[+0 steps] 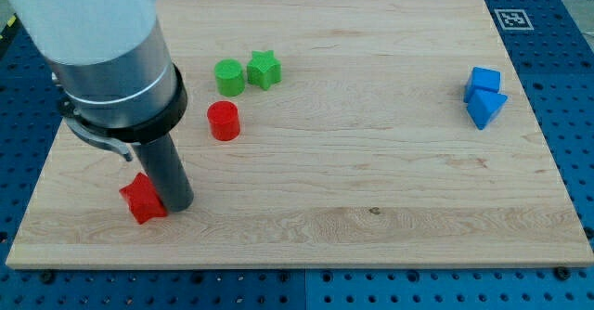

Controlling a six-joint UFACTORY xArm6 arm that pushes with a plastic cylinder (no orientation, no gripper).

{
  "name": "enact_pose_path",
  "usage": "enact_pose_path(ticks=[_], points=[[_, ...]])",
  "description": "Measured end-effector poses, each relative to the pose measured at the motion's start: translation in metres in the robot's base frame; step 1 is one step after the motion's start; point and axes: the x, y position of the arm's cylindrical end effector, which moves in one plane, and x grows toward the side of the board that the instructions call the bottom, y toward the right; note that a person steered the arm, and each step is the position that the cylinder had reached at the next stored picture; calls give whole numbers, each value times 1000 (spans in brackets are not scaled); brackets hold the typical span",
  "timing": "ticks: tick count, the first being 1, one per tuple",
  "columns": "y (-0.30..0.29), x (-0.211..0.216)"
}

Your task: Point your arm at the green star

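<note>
A wooden board is shown lying on a blue perforated table, with the arm entering from the view's top left. The arm's grey cylindrical body narrows to a dark rod, and my tip is seen resting on the board near its lower left corner. No fingers are carried by the rod, so nothing is gripped and no opening can be reported; contact is made only by the tip's side. A red star-like block is placed just beside the tip, on the view's left of it, apparently touching the rod. A red cylinder is located above the tip and slightly to the view's right, apart from it. Farther toward the view's top, a green cylinder is found, and the green star is set immediately to that cylinder's right, the two nearly touching; the star is thus well apart from the tip, up and to the view's right. Two blue blocks are grouped far to the view's right of the tip, near the board's right edge: a blue cube above and a blue wedge-like block below, the pair in contact. A black-and-white marker tag is fixed beyond the board's upper right corner.
</note>
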Motion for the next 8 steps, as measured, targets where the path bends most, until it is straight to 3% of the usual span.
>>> enact_pose_path(ticks=[3,6,7,8], points=[[-32,0],[105,4],[151,-16],[180,-70]])
